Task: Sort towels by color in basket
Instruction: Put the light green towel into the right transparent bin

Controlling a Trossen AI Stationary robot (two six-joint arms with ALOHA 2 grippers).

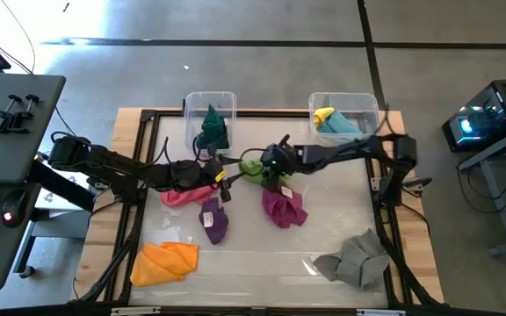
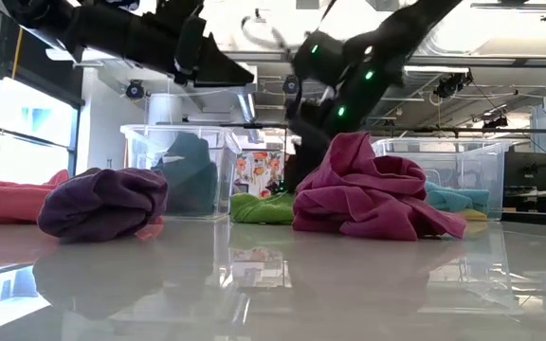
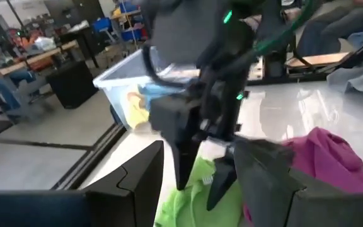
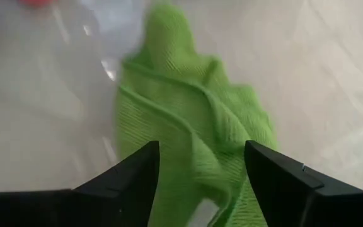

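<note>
The light green towel (image 4: 188,135) lies on the tabletop (image 1: 253,254) between the two bins, beside the magenta towel (image 1: 284,207). The right gripper (image 4: 200,180) hangs over it, fingers spread and empty, apparently lined up to grasp. The left gripper (image 3: 200,183) waits nearby, likewise open and empty.

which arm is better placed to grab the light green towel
Right. The right gripper hangs open directly over the light green towel, fingers straddling it. The left gripper sits beside it, nearer the pink towel.
</note>
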